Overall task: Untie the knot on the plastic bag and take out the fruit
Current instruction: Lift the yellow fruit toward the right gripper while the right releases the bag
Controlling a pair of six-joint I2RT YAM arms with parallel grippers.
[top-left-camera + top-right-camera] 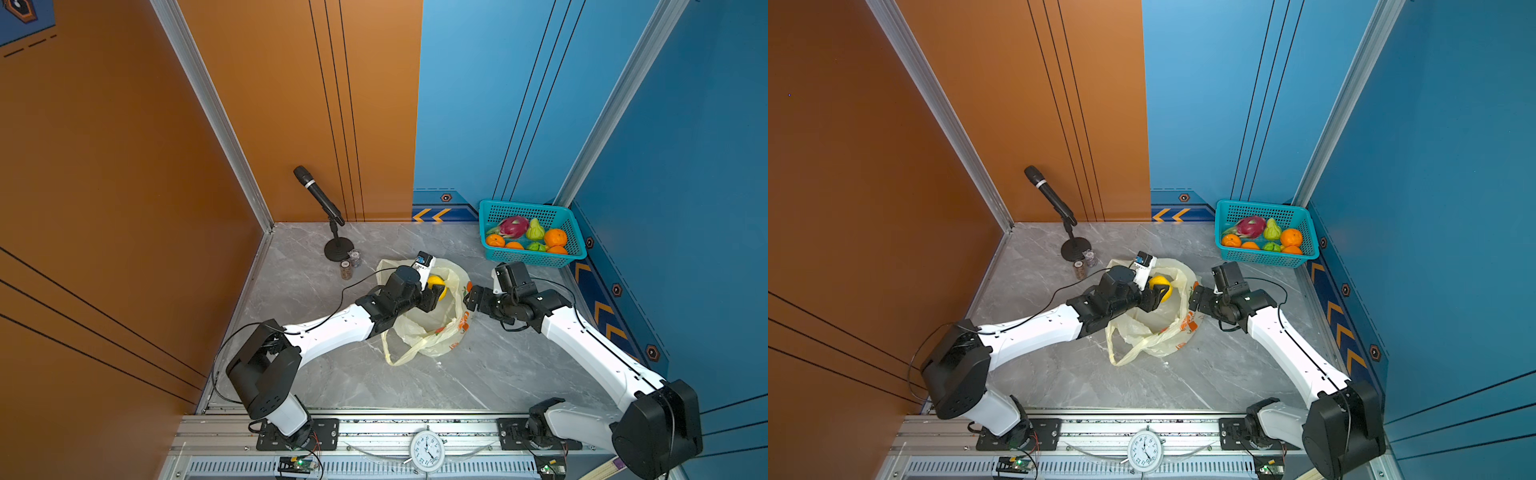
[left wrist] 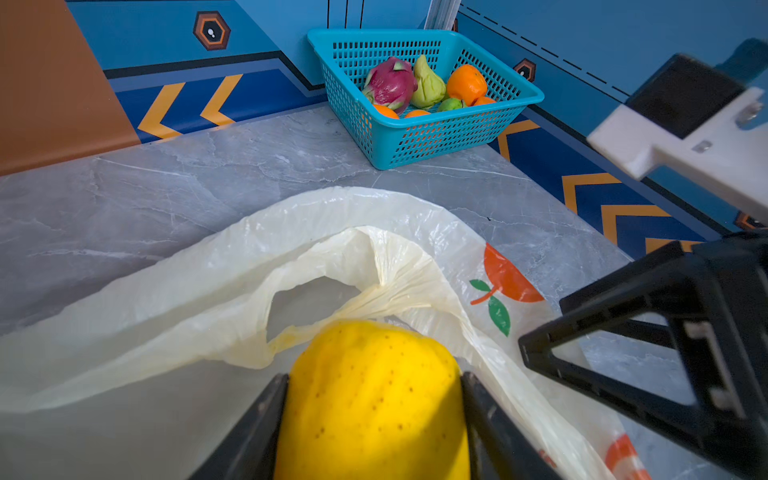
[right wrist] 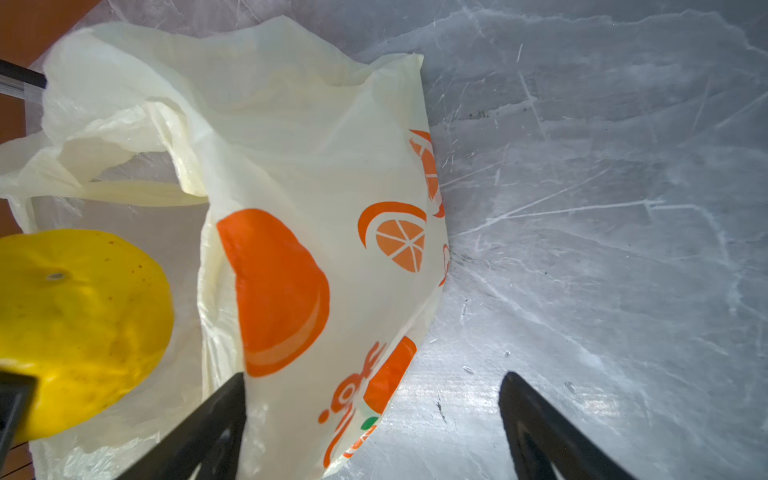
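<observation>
One yellow fruit (image 1: 436, 284) | clamped in left gripper (image 2: 374, 378) over plastic bag (image 1: 424, 332) | basket (image 1: 536, 258) far-right of it | right gripper (image 3: 374, 376) jaws apart, nearer basket

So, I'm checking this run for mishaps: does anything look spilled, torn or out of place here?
Nothing stands out. The plastic bag lies slack and open on the table with no tear showing, the left gripper holds the yellow fruit over it, and the other fruit sit inside the teal basket.
</observation>
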